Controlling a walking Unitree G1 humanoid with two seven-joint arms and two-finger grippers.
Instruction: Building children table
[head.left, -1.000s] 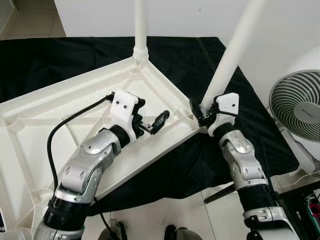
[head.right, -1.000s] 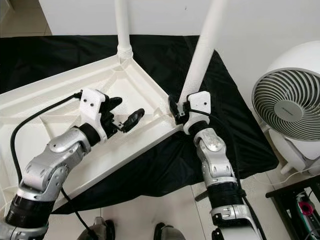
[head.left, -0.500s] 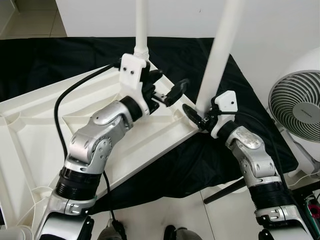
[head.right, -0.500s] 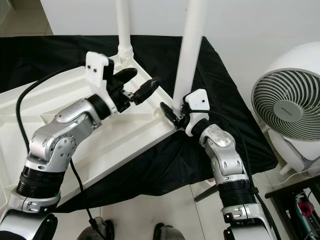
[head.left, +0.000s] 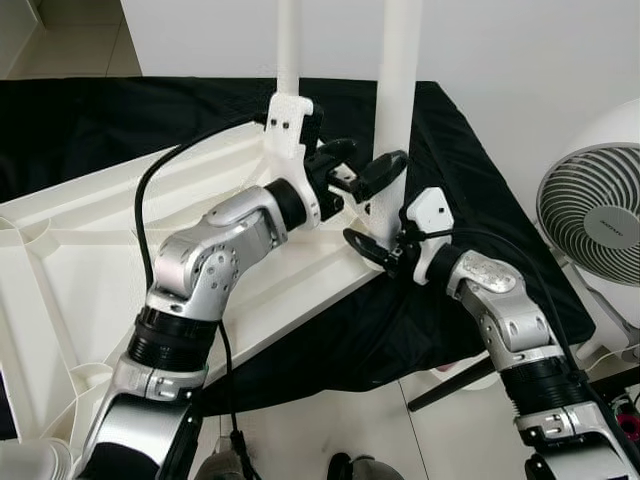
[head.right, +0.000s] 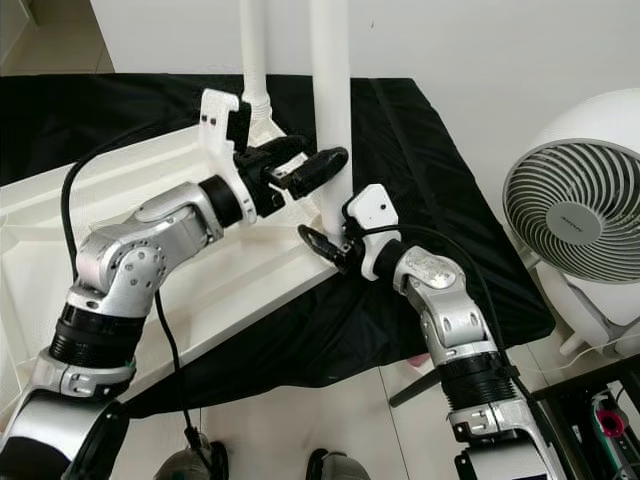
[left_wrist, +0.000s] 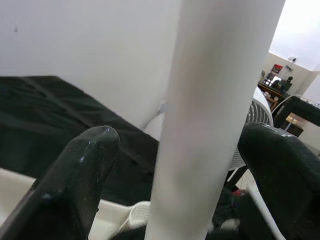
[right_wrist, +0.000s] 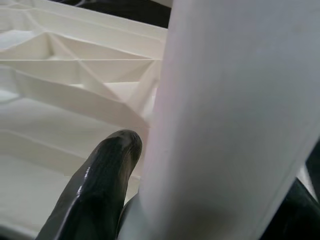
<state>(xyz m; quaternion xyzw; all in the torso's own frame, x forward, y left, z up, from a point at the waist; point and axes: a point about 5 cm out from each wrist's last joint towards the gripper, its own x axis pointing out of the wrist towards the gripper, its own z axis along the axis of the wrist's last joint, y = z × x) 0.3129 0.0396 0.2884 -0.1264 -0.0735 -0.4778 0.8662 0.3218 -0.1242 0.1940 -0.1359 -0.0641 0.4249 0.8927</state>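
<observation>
Right tool (head.left: 372, 250) grips the base of the near white plastic table leg (head.left: 397, 90) just above its corner socket, fingers closed around it, likely to steady it upright while it seats. Left tool (head.left: 365, 172) sits higher on the same leg, fingers spread wide either side, not clamped yet, probably moving in to brace it. Leg stands on the near corner of the upturned white plastic tabletop (head.left: 70, 250); a second white leg (head.left: 288, 50) is already standing in the corner behind it. Tabletop lies on a black cloth (head.left: 120, 115); white round fan (head.left: 592, 220) well off to the right of the leg.

Right eye view: same layout, right tool low on the leg, left tool above it.

Left wrist view: leg runs between both black fingers (left_wrist: 75, 175), gaps each side, so open.

Right wrist view: one finger (right_wrist: 100, 185) pressed against the leg, ribbed tabletop underside behind.
</observation>
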